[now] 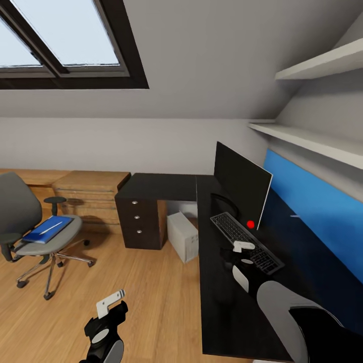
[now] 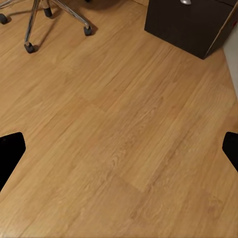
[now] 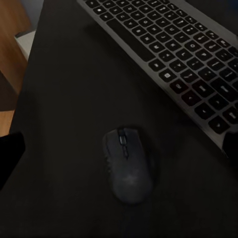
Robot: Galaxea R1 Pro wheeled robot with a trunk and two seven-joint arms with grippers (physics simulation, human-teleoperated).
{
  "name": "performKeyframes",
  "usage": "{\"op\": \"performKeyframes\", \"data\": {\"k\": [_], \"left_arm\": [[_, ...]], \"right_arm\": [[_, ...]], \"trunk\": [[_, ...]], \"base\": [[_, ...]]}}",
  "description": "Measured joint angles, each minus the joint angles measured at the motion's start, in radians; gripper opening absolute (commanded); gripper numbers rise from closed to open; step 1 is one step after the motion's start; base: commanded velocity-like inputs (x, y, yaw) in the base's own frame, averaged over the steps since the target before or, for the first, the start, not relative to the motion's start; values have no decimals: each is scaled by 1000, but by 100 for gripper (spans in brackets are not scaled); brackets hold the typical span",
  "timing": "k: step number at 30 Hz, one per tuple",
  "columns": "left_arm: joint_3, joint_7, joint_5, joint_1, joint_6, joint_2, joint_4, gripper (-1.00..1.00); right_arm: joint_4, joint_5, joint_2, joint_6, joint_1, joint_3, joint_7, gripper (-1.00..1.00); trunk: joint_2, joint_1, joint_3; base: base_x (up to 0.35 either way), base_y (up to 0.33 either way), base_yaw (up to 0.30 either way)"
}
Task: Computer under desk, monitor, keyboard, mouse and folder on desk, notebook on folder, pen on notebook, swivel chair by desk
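Observation:
The black desk (image 1: 222,302) carries the monitor (image 1: 242,184) and, in front of it, the keyboard (image 1: 237,234). My right gripper (image 1: 243,253) hangs open just above the desk beside the keyboard (image 3: 183,54). In the right wrist view the dark mouse (image 3: 128,166) lies on the desktop below the spread fingers of the right gripper (image 3: 119,148), apart from them. The grey computer (image 1: 182,236) stands under the desk. At the left, the swivel chair (image 1: 20,212) holds the blue folder (image 1: 45,231) with the white pen (image 1: 51,227) on it; the notebook is hidden. My left gripper (image 1: 108,302) is open over the floor.
The desk's drawer unit (image 1: 138,222) stands between chair and computer. A light wooden chest (image 1: 91,194) sits against the back wall. A blue back panel (image 1: 312,201) and white shelves (image 1: 312,138) line the right wall. The chair's chrome legs (image 2: 34,20) stand on wooden floor (image 2: 119,99).

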State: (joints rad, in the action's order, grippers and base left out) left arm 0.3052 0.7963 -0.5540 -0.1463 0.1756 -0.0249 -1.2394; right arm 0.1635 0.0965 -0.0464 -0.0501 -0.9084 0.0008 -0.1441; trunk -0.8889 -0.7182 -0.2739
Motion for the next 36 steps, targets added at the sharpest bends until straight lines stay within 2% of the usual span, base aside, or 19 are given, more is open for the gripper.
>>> {"op": "performKeyframes", "data": {"k": [36], "left_arm": [[2,0,3,0,-6,2,1,100]], "right_arm": [[0,-1,-1,6,0,1,-2,100]], "trunk": [[-252,-138,-113]], "base": [[0,0,0]]}}
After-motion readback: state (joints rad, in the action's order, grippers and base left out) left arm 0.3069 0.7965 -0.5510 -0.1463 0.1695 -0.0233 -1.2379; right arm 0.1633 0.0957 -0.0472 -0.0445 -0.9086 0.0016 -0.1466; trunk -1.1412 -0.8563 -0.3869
